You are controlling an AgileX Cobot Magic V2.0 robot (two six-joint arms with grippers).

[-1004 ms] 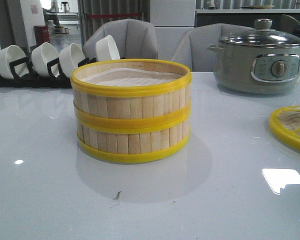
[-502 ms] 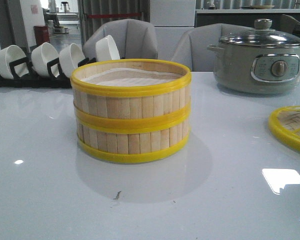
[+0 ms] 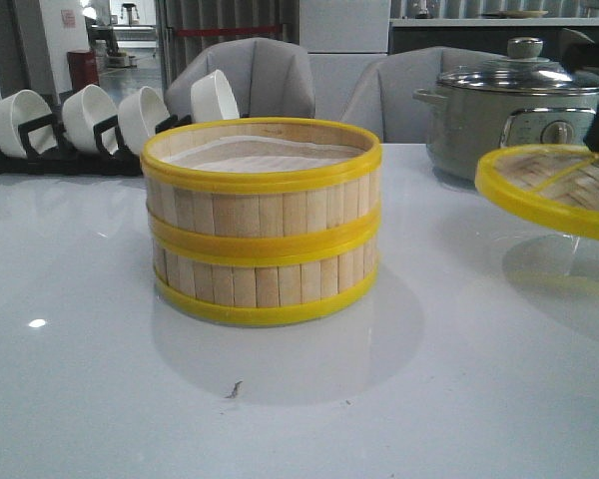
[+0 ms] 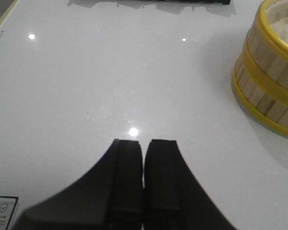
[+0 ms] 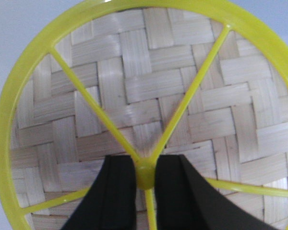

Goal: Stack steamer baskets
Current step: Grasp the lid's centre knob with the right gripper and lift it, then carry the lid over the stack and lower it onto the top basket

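Two steamer baskets (image 3: 262,222) stand stacked one on the other in the middle of the table, bamboo slats with yellow rims and a pale liner inside the upper one; their side (image 4: 269,81) also shows in the left wrist view. My left gripper (image 4: 143,143) is shut and empty, over bare table to the left of the stack. The woven lid (image 3: 557,190) with yellow rim hangs tilted above the table at the right. My right gripper (image 5: 145,167) is shut on the lid's yellow knob (image 5: 145,173); the lid (image 5: 134,100) fills that view.
A grey electric pot (image 3: 519,115) with a glass lid stands at the back right, behind the raised lid. A black rack of white bowls (image 3: 90,125) lines the back left. Two grey chairs (image 3: 309,80) stand beyond the table's far edge.
The woven lid lay flat on the table at the right edge; now it is lifted, tilted and shifted left, held by the right gripper. The stack has not moved.
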